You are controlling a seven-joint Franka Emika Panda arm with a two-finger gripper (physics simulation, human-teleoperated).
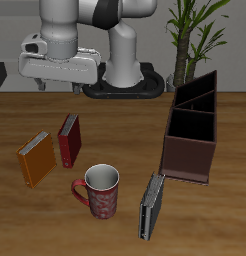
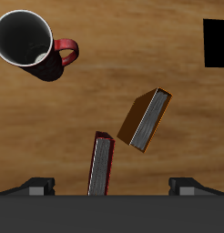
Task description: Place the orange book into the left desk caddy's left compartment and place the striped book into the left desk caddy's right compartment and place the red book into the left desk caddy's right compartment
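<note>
On the bench (image 1: 15, 215), going from left to right in the exterior view, stand the orange book (image 1: 36, 158), the red book (image 1: 69, 139), a mug (image 1: 99, 189), the striped book (image 1: 152, 206) and the left desk caddy (image 1: 192, 130). All three books stand apart from the caddy, none inside it. The hand (image 2: 112, 187) hangs above the red book with its fingers (image 2: 36, 186) wide apart, holding nothing.

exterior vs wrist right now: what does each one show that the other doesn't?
Only the exterior view: the left desk caddy, all its compartments empty, the striped book standing near its front end, the robot arm with the gripper high over the table's back, and a plant behind the table.

Only the wrist view: the mug's empty white interior seen straight down, and the page edges of the red book from straight above.

Both: the orange book, red book, mug and wooden table.
</note>
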